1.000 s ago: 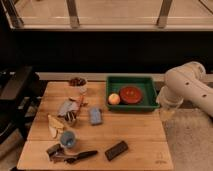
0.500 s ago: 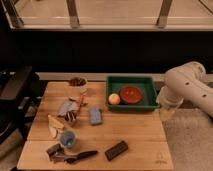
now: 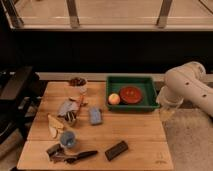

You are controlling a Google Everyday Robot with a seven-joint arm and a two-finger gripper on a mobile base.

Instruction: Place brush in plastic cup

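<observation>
Slim brush (image 3: 76, 156) by round cup (image 3: 67, 140); gripper (image 3: 166, 111) right of wooden table (image 3: 137, 137)

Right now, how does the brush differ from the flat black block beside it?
The brush is long and slim with a chunky head at one end; the black block is short, flat and rectangular. The brush lies close to the plastic cup; the block lies further right, apart from it. Both are dark and lie on the table near its front edge. The hand hangs by the table's right edge, far from both.
</observation>
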